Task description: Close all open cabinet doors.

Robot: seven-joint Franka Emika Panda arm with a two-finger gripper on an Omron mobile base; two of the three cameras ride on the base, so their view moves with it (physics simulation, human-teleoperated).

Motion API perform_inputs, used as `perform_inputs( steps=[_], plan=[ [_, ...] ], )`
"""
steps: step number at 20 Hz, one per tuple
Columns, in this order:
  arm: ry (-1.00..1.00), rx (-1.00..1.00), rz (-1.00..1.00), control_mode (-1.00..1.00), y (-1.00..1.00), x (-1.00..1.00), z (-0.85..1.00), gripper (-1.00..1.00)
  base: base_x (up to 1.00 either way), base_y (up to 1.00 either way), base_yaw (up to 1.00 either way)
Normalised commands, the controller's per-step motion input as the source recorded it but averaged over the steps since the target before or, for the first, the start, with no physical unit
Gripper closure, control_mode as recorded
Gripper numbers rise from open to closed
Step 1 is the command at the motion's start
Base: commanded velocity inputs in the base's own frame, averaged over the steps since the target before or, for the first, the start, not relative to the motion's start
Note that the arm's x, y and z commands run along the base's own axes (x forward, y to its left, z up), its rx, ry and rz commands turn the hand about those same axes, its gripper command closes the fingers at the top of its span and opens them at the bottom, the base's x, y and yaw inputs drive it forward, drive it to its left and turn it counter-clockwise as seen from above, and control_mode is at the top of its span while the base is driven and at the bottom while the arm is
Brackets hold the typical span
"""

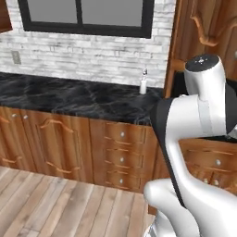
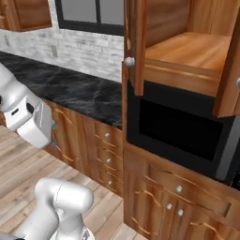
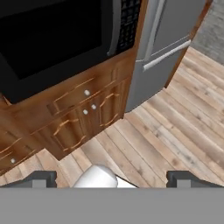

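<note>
Honestly, gripper [image 3: 112,179] is hanging spread wide, empty; swinging up carelessly risks clipping the open doors [image 2: 135,47].

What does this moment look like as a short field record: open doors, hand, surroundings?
open cabinet doors: two upper doors swung out above the black oven, shelf inside bare
lower doors: shut, below the oven
hand: open, holding nothing, over the wood floor
counter: black marble, a white bottle at its right end
task status: upper doors not yet closed
</note>
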Motion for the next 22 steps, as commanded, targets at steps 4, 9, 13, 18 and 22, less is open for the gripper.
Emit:
perform_inputs(
  steps=[4, 9, 13, 18, 22],
  plan=[
    [0.00, 0.00, 0.00, 1.00, 0.00, 0.00, 0.00, -1.00, 0.04, -0.69, 0.33],
    [0.00, 0.00, 0.00, 1.00, 0.00, 0.00, 0.00, -1.00, -0.12, -0.34, 0.00],
    [0.00, 0.00, 0.00, 1.00, 0.00, 0.00, 0.00, -1.00, -0.28, -0.96, 0.00],
    [0.00, 0.00, 0.00, 1.00, 0.00, 0.00, 0.00, -1.00, -0.07, -0.44, 0.05],
    [0.00, 0.00, 0.00, 1.00, 0.00, 0.00, 0.00, -1.00, 0.01, -0.46, 0.36]
  ],
)
